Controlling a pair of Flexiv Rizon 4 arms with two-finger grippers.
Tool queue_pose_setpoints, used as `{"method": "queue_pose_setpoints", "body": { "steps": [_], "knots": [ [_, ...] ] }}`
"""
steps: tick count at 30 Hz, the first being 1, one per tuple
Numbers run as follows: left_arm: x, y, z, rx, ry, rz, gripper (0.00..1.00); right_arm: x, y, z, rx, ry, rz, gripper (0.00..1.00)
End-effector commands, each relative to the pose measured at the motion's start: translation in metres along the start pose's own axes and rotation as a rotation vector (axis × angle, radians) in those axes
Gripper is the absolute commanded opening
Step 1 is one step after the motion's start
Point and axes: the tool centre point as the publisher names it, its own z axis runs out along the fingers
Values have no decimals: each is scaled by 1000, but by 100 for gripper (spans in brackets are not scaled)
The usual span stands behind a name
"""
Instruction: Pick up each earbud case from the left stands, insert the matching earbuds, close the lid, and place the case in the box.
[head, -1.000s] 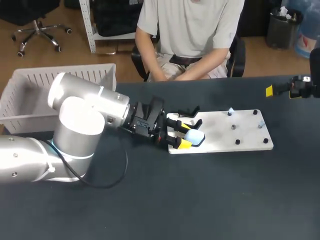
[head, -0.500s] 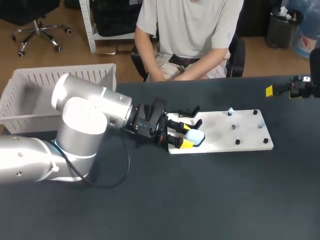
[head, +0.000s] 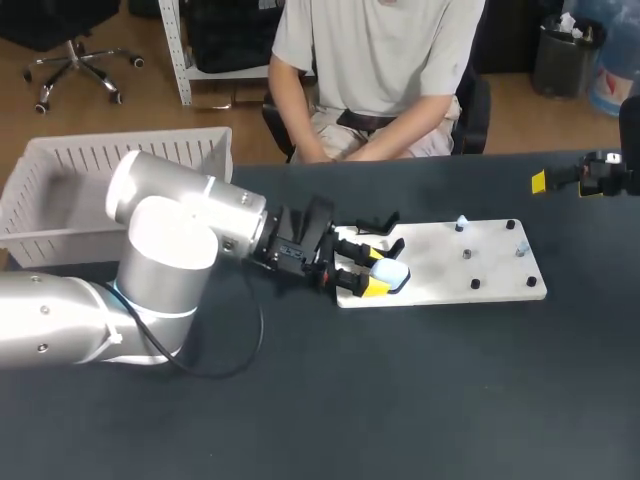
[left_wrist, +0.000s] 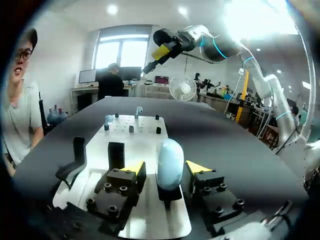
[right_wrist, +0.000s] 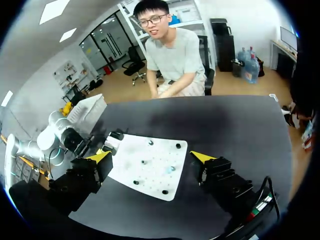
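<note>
At the board's left end, the left gripper (head: 374, 271) has its jaws spread to either side of the pale blue case (head: 392, 272). The case stands upright on its stand, a gap showing on each side. Black pegs (head: 476, 284) dot the white board (head: 440, 262). By the tabletop's far left corner sits the box (head: 60, 170). Over the far right edge hangs the right gripper (right_wrist: 151, 156), jaws wide apart.

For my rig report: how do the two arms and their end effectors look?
The left arm has thick, round silver-grey links, a light blue ring at a joint and a looping black cable. The right arm is also silver with blue rings. The left end effector and the right end effector are both black and blocky, with screw heads and two yellow-tipped fingers.
</note>
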Motion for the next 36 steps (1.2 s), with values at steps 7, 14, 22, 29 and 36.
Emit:
{"method": "queue_pose_setpoints", "body": {
  "steps": [7, 14, 22, 29, 36],
  "knots": [
    [1, 2, 2, 4, -5, 20, 6, 0, -1, 0, -1, 1, -1, 100],
    [-8, -1, -10, 3, -29, 51, 0, 0, -1, 0, -1, 1, -1, 100],
    [-48, -19, -35, -29, -168, 82, 0, 0, -1, 0, -1, 1, -1, 100],
    [-79, -39, -35, -59, -299, 84, 0, 0, -1, 0, -1, 1, -1, 100],
    [-88, -46, -37, -70, -343, 83, 0, 0, -1, 0, -1, 1, -1, 100]
  ]
}}
